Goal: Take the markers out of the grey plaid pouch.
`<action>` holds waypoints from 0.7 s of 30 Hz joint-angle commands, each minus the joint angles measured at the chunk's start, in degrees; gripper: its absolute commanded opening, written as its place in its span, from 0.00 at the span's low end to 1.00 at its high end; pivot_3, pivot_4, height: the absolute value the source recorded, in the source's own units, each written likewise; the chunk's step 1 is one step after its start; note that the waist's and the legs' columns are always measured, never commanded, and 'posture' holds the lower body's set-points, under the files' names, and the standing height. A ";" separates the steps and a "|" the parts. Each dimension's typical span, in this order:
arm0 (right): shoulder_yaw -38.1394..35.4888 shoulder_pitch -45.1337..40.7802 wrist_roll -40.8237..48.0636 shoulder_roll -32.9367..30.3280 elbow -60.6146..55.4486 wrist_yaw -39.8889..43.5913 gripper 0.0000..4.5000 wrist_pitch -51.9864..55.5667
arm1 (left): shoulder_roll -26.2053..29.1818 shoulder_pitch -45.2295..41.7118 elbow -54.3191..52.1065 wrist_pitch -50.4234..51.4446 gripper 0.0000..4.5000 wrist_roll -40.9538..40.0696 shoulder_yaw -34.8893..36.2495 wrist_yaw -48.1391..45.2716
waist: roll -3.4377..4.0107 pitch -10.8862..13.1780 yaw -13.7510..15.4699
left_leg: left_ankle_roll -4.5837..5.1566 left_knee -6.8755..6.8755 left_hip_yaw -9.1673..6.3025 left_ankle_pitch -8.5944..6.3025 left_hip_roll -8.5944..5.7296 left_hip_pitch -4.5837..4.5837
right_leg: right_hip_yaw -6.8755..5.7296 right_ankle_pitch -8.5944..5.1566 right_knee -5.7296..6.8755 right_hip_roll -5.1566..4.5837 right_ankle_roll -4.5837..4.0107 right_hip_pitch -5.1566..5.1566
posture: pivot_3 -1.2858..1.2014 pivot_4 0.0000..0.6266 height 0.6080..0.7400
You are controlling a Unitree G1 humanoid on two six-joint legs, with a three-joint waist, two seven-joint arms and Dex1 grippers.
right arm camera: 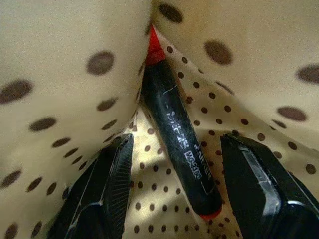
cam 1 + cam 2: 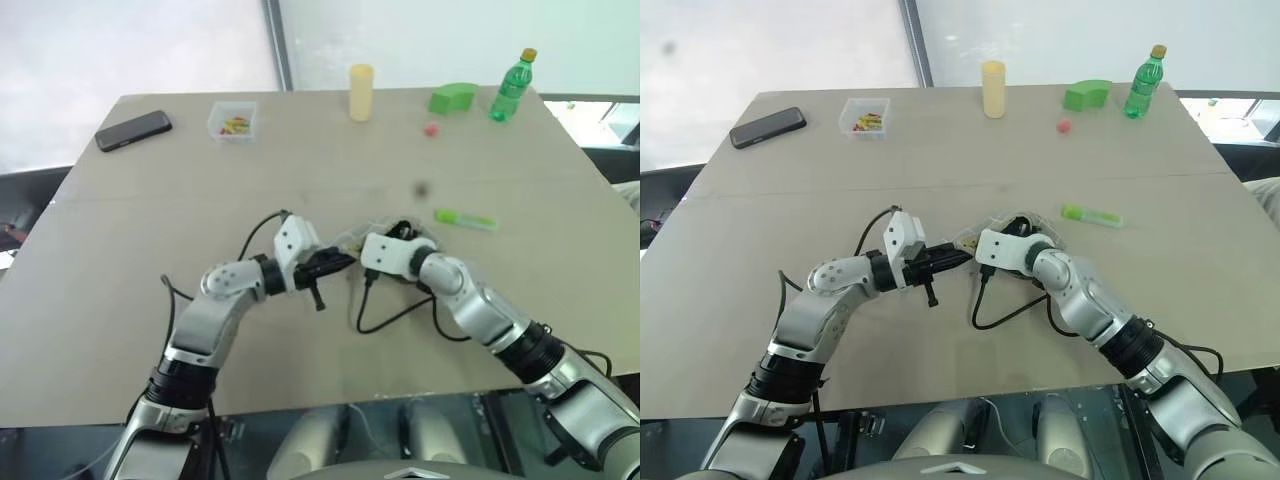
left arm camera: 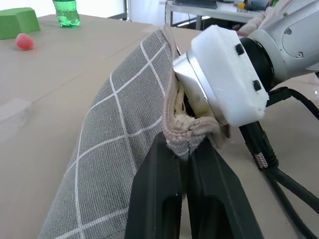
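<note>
Left claw: closed, pinching the zip edge of the grey plaid pouch.
Right claw: parted inside the pouch's dotted lining, fingers either side of a black marker, not gripping it.
Green marker: lying on the surface, beside the pouch.

I read the pouch as grey fabric with a thin white grid, its zip edge a pale beige. Its lining is cream with dark brown dots. A marker lying inside is black with red ends and white lettering. On the tan bench, a second marker is bright green. Far side: green bottle with a yellow cap, green block, small red ball, pale yellow cylinder, black phone. Both tools have black fingers.
</note>
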 commanded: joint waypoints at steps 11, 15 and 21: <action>-7.00 -0.29 4.79 3.25 9.15 9.85 0.63 -5.38 | -3.78 1.16 -3.72 8.13 0.00 -10.48 6.60 2.92 | -0.05 -0.06 -0.71 | -0.20 -0.03 -0.08 0.10 0.17 0.22 | -0.02 0.13 0.01 0.24 -0.21 0.14 | 0.52 0.24 1.00; -12.06 -0.27 13.56 -5.50 -11.75 26.27 0.63 10.24 | -4.17 -0.16 -4.71 19.96 0.00 -21.97 10.93 3.71 | 0.03 0.01 -0.50 | -0.09 -0.03 -0.21 0.05 0.18 0.13 | -0.11 0.13 0.00 0.25 -0.21 0.10 | 0.52 0.24 1.00; -19.98 -8.44 28.15 -27.22 -31.64 45.65 0.63 31.06 | -4.99 -3.71 -6.74 42.23 0.00 -49.15 15.34 9.13 | 0.00 0.10 0.03 | 0.03 -0.01 -0.23 -0.07 0.13 -0.12 | -0.20 0.11 -0.14 0.10 -0.16 -0.01 | 0.52 0.24 1.00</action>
